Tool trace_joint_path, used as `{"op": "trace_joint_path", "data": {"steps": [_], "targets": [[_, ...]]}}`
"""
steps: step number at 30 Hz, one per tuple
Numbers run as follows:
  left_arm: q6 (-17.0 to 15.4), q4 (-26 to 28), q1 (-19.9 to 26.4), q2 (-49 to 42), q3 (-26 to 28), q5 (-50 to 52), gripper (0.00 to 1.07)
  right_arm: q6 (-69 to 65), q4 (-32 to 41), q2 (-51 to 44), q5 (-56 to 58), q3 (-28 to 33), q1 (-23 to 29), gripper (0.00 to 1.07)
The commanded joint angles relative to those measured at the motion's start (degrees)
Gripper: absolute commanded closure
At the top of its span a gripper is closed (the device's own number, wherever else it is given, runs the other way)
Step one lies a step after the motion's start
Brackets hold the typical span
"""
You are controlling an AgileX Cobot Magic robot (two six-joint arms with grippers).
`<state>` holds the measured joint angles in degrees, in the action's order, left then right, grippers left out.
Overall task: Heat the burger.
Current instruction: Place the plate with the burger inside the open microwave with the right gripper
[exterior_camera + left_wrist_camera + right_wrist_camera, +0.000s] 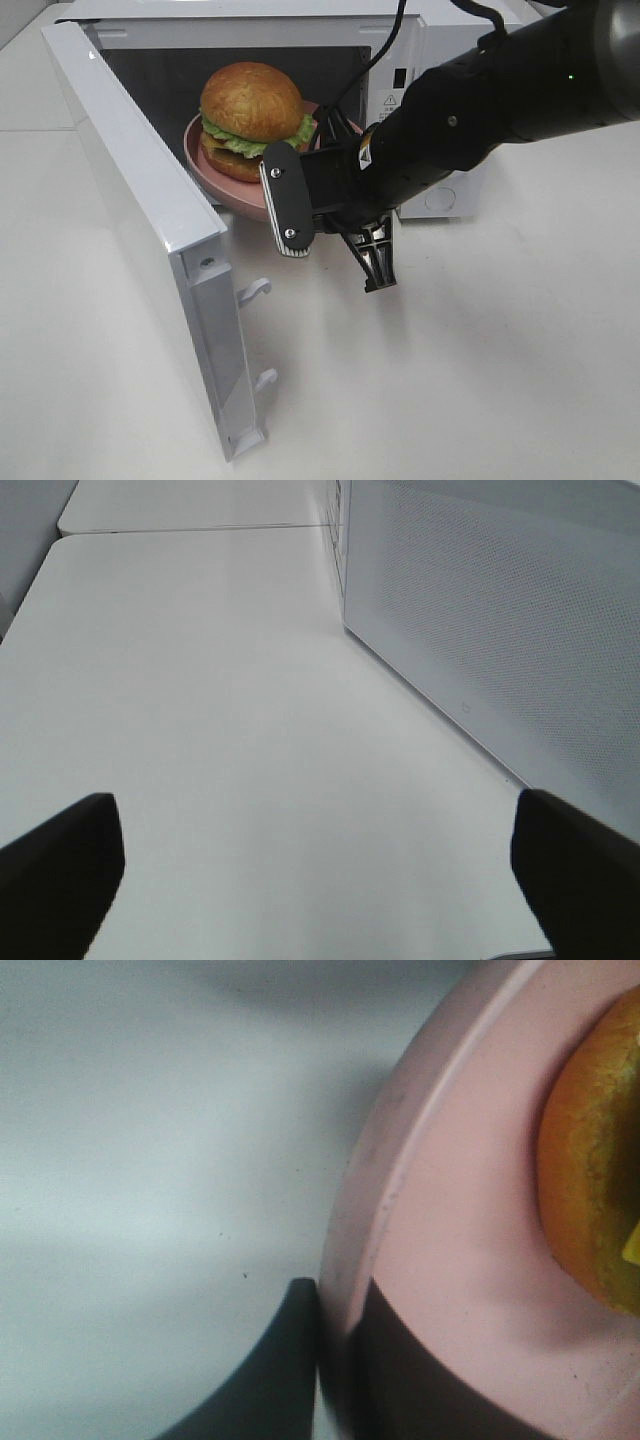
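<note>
The burger [252,105], with its golden-brown bun and green lettuce, sits on a pink plate [225,170] in the mouth of the open microwave [440,60]. My right gripper [325,165] reaches in from the right and is shut on the plate's near rim. Up close, its dark fingers [290,1370] pinch the pink plate's rim [400,1190], and the burger's bun [590,1170] shows at the edge. My left gripper [315,820] is open over the bare table, with nothing between its fingertips. It is out of the exterior high view.
The microwave's white door [130,170] stands swung wide open toward the front left, its latch hooks [255,290] sticking out. A white perforated microwave panel [500,610] stands beside the left gripper. White tabletop [480,380] spreads in front.
</note>
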<state>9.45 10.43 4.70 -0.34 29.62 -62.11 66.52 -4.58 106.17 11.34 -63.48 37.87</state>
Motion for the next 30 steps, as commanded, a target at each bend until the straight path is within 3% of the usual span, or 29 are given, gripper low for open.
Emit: {"op": "trace_joint_path", "data": {"steps": [1,16,25,30], "targets": [[-0.06,0.29,0.06,-0.74,0.00,0.80,0.09,-1.95,-0.17,1.49,-2.01,-4.47,-0.40,1.07],[-0.06,0.29,0.06,-0.74,0.00,0.80,0.09,-5.73,-0.80,8.19,1.49,-13.92,-0.40,1.07],[-0.06,0.29,0.06,-0.74,0.00,0.80,0.09,-15.87,-9.74,13.24,6.36,-21.54,-0.40,1.07],[-0.06,0.29,0.06,-0.74,0.00,0.80,0.09,-19.14,-10.89,15.41,7.85,-25.90,-0.46,1.07]]}}
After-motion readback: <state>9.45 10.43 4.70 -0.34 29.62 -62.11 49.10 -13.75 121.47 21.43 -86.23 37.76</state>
